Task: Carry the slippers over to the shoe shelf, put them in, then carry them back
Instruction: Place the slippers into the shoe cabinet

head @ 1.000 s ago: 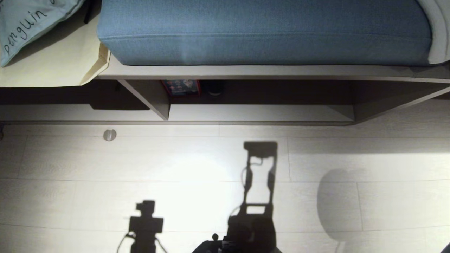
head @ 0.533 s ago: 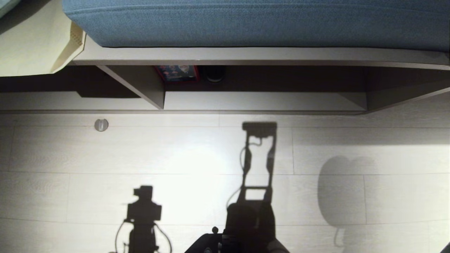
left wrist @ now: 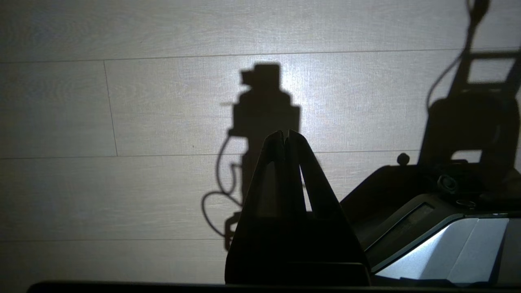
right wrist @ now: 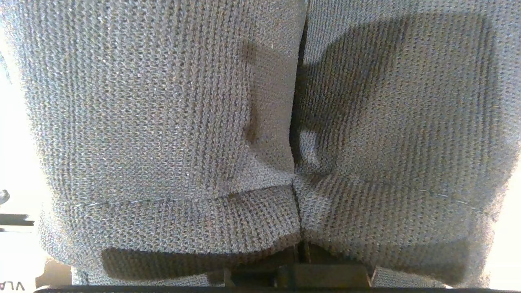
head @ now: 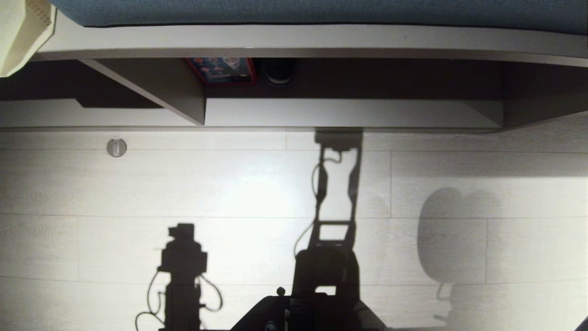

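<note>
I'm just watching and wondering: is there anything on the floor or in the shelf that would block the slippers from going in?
Nothing visible does. The slippers fill the right wrist view, close in front of the camera. The floor before the shoe shelf holds only shadows and a small round grey disc. A red box and a dark shoe sit deep at the back.

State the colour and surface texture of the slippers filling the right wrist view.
The slippers are blue-grey with a fine waffle-knit texture, clearest in the right wrist view.

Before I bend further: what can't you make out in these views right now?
- Right gripper: its fingers, hidden by the slippers filling the right wrist view.
- Shoe shelf: its depth, dark in the head view; the box and black thing are cut off by the board above.
- Both arms: outside the head view.
</note>
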